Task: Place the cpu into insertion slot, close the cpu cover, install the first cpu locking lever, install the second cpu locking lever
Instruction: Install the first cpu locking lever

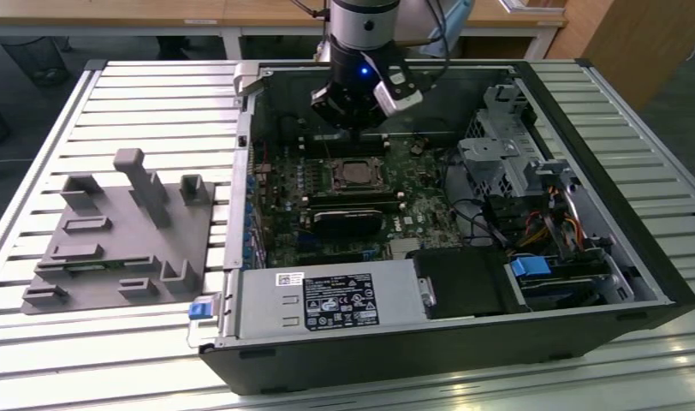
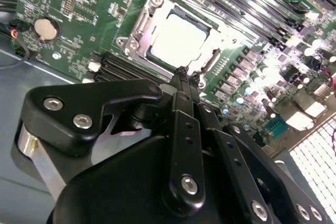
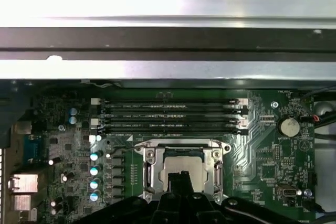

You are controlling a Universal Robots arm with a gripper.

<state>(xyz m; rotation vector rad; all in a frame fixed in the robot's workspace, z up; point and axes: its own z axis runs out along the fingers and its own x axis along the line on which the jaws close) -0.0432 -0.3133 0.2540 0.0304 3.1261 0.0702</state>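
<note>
The cpu (image 2: 177, 38) lies flat in the insertion slot (image 1: 353, 174) on the green motherboard, its pale metal top showing through the window of the cpu cover (image 2: 140, 23). The silvery cover (image 3: 148, 167) lies down around the chip (image 3: 184, 165). My gripper (image 2: 187, 75) hangs just above the socket's edge, toward the memory slots, with its thin black fingers pressed together and nothing between them. In the exterior view the gripper (image 1: 350, 130) is inside the open computer case, just beyond the socket. In the first wrist view the fingertips (image 3: 181, 176) cover part of the chip.
Long black memory slots (image 3: 170, 115) run beside the socket. A black heat sink block (image 1: 347, 221) sits on the near side of it. Drive cages and cables (image 1: 519, 184) fill the case at the exterior view's right. A grey fixture tray (image 1: 125, 235) stands outside at the left.
</note>
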